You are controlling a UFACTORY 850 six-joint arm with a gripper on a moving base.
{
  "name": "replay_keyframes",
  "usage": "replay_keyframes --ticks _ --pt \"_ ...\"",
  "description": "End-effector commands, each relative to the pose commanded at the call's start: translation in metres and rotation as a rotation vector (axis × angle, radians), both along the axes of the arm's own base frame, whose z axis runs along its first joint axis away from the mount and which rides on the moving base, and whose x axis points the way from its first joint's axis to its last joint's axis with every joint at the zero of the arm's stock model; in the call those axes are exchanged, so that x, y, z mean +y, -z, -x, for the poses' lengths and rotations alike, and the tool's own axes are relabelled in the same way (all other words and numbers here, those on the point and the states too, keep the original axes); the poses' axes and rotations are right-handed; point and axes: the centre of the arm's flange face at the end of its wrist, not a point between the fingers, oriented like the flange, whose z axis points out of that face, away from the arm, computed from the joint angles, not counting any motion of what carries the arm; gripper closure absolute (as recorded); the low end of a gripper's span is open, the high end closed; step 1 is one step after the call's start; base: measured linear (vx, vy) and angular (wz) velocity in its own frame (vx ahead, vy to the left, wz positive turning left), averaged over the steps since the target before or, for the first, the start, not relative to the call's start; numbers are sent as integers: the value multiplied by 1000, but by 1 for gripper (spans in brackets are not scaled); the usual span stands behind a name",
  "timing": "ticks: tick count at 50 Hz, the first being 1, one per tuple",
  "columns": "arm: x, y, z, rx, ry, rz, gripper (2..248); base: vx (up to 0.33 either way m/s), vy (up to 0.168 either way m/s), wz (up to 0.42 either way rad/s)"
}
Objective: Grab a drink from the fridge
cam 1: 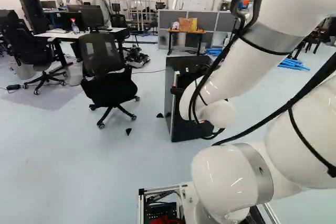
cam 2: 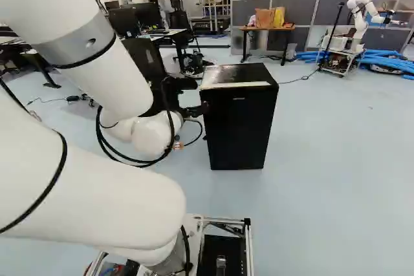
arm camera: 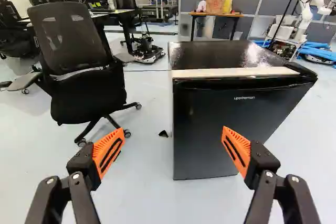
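We are holding our hand (cam 2: 195,110) with its two orange-padded fingers standing wide apart. Ahead of it, we are facing the black fridge (arm camera: 215,119), its door closed, upright on the floor (arm camera: 149,198). Beside it we are seeing an office chair (arm camera: 68,40); beyond, a counter (arm camera: 238,16) bearing bags (arm camera: 216,2).

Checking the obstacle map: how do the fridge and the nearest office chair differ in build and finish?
The fridge is a solid box; the chair is an open frame with a see-through mesh back.
The fridge has a glossy top with a pale strip along its front edge; the chair shows no such strip.
The fridge shows no wheels; the chair stands on casters.
Both are mostly black.
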Motion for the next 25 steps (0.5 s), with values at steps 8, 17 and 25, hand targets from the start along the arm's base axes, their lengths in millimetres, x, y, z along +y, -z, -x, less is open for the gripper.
replay_keyframes --ticks 8,17,25 --pt "0 0 0 0 0 0 3 29 25 -5" --pt "0 0 0 0 0 0 3 9 9 0" --pt "0 0 0 0 0 0 3 0 0 0"
